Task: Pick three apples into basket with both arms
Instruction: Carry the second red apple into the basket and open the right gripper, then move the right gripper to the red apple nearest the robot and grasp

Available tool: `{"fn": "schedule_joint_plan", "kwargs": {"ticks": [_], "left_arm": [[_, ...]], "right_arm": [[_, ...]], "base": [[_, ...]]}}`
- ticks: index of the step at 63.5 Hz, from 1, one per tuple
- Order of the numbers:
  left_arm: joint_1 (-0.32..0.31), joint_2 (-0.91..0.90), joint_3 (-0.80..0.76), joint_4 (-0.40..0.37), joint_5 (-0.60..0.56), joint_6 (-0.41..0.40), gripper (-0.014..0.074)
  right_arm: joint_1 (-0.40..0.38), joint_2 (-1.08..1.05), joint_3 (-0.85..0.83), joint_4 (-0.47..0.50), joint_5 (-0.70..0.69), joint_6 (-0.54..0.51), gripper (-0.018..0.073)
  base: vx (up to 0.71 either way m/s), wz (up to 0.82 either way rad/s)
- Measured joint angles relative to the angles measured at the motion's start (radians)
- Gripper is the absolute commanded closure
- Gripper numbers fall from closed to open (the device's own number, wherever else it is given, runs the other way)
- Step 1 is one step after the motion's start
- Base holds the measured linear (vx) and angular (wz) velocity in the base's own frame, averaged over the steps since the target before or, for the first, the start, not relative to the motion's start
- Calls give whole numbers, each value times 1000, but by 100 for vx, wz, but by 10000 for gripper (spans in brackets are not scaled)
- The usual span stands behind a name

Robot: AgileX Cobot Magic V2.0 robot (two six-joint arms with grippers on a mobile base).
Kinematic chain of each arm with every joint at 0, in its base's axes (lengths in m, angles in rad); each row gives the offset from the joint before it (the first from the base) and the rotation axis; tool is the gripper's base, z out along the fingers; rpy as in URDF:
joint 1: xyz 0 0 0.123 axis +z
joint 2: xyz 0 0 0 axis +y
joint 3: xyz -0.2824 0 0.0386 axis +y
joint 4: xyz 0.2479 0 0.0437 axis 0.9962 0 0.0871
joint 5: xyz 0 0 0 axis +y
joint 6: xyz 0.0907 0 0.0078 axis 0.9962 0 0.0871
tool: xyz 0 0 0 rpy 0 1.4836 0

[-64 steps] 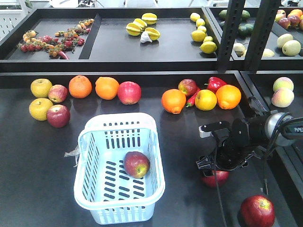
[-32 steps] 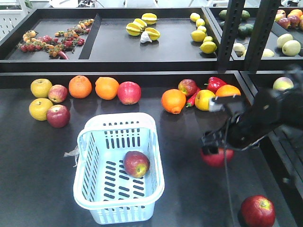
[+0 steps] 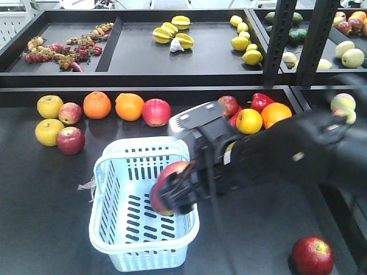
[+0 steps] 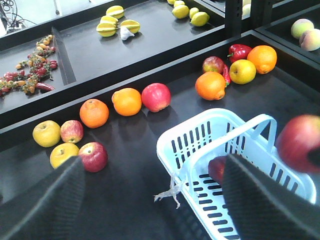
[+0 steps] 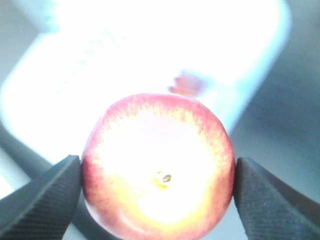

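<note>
While the right end effector (image 5: 157, 192) grips a dark red round apple (image 5: 158, 165) over the pale blue slotted plastic basket (image 3: 109, 229), lower it gently; another apple probably lies underneath. Left end effector (image 4: 150, 200) looks open, empty.

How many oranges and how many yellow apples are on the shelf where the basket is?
Oranges: 4
Yellow apples: 3
Total: 7

basket (image 3: 114, 172) top open | swing handle (image 3: 150, 153) crosses far end | one apple (image 4: 218, 169) inside
</note>
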Motion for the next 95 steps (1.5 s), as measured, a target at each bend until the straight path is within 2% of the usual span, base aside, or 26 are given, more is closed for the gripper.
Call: {"fn": "schedule_joint_plan", "kwargs": {"ticks": [11, 28, 34, 50, 63, 76, 95], "left_arm": [[0, 0, 0, 0, 0, 0, 56], [0, 0, 0, 0, 0, 0, 56], [0, 0, 0, 0, 0, 0, 56], [0, 0, 0, 0, 0, 0, 56], [0, 0, 0, 0, 0, 0, 56], [0, 0, 0, 0, 0, 0, 56], [0, 0, 0, 0, 0, 0, 56]], "right_arm": [[73, 92, 2, 0, -117, 25, 165], [77, 210, 4, 0, -206, 41, -51], [77, 212, 4, 1, -217, 48, -101], [77, 206, 4, 2, -223, 59, -107], [61, 135, 4, -34, -47, 62, -92], [-29, -12, 4, -133, 116, 60, -87], [-297, -95, 25, -182, 236, 28, -74]], "base": [[0, 0], [0, 0], [0, 0], [0, 0], [0, 0], [0, 0], [0, 0]]}}
